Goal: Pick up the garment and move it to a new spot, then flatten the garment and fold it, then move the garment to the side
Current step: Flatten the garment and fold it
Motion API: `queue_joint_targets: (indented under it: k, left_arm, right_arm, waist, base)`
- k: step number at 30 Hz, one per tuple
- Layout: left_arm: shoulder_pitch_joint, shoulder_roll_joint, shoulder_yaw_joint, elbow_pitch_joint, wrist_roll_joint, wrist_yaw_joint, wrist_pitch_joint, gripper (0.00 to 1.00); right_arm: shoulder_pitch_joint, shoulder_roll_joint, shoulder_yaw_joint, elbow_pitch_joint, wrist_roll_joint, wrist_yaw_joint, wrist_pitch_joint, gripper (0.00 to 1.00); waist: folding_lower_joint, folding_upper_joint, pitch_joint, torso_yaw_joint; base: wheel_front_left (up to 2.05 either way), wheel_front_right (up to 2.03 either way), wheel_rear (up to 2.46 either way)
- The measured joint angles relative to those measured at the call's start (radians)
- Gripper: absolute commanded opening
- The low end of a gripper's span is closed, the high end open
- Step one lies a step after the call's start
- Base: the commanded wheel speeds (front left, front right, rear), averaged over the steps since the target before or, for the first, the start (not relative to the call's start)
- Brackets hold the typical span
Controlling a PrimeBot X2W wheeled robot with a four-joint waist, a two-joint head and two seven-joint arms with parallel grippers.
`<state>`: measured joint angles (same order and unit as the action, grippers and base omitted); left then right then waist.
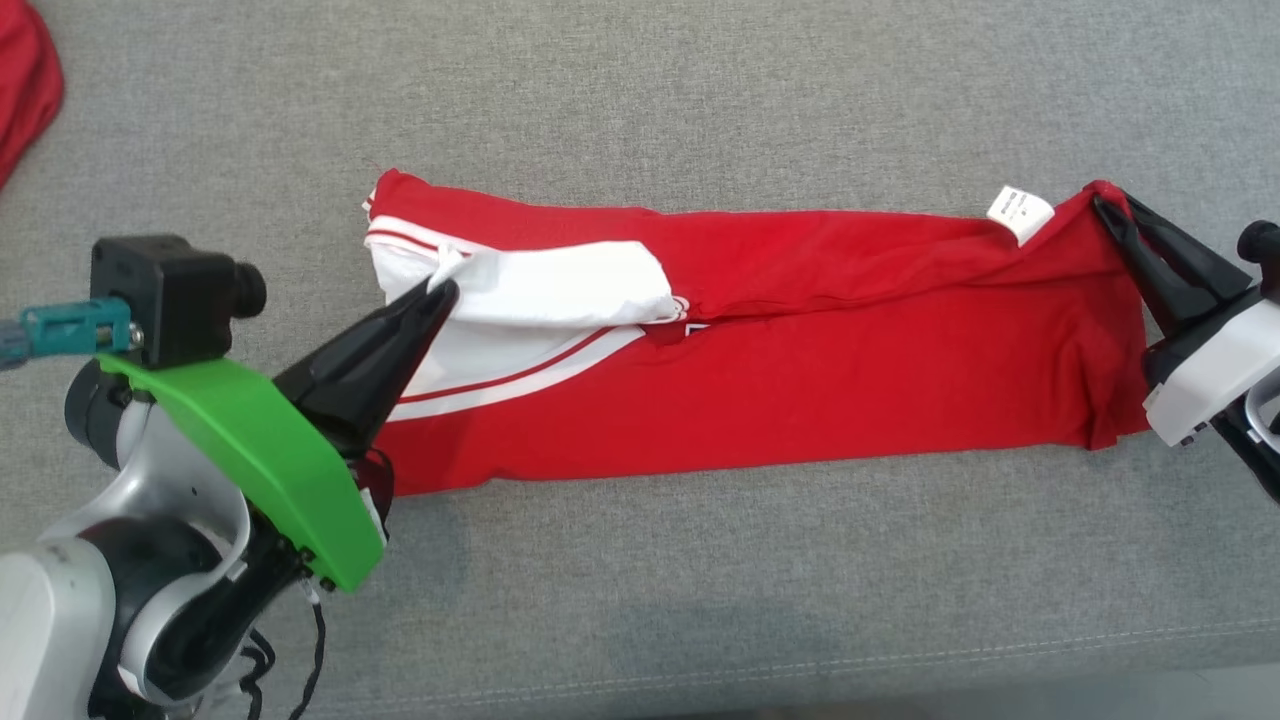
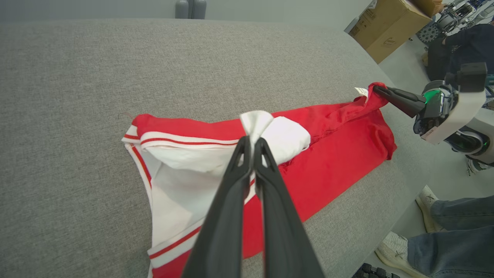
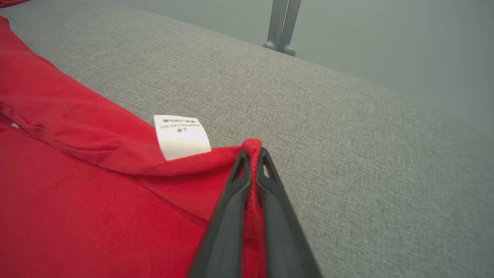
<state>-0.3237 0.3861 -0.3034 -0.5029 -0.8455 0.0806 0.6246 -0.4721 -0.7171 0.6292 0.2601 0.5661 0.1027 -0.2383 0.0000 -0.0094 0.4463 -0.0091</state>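
The garment (image 1: pixel 800 350) is a red shirt with white sleeves and red-white trim, folded into a long band across the grey surface. My left gripper (image 1: pixel 445 290) is shut on a pinch of its white sleeve fabric at the band's left end; in the left wrist view the white cloth (image 2: pixel 254 121) bunches out above the gripper (image 2: pixel 252 141). At the band's right end my right gripper (image 1: pixel 1105 205) is shut on the garment's red top corner, next to a white care label (image 1: pixel 1020 213). The right wrist view shows red hem (image 3: pixel 252 148) squeezed in the gripper (image 3: pixel 252 154).
Another red cloth (image 1: pixel 25 80) lies at the far left corner of the grey padded surface (image 1: pixel 700 100). Beyond the table's right end stand cardboard boxes (image 2: pixel 389 27), and a person's jeans and shoes (image 2: pixel 428 235) are close by. A grey post (image 3: pixel 281 25) rises behind the table.
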Motion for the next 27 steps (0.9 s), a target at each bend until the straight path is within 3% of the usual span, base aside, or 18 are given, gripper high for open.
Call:
queue_joint_targets:
  k: [12, 26, 27]
  left_arm:
    - [0.184, -0.024, 0.003, -0.04, -0.014, 0.016, -0.03, 0.0]
    - [0.279, -0.02, 0.001, -0.072, -0.014, 0.017, -0.039, 0.0]
    - [0.285, -0.02, 0.002, -0.071, -0.014, 0.017, -0.044, 0.04]
  right_arm:
    - [0.048, -0.002, -0.003, -0.045, 0.001, -0.018, -0.008, 0.0]
    - [0.08, -0.046, -0.025, -0.056, -0.018, -0.043, -0.009, 0.02]
    - [0.085, -0.046, -0.025, -0.058, -0.018, -0.043, -0.009, 0.02]
  waist:
    - [0.0, 0.0, 0.001, -0.003]
    - [0.0, 0.0, -0.002, -0.009]
    - [0.0, 0.0, -0.002, -0.009]
  base:
    - [0.0, 0.0, 0.0]
    - [0.0, 0.0, 0.0]
    - [0.0, 0.0, 0.0]
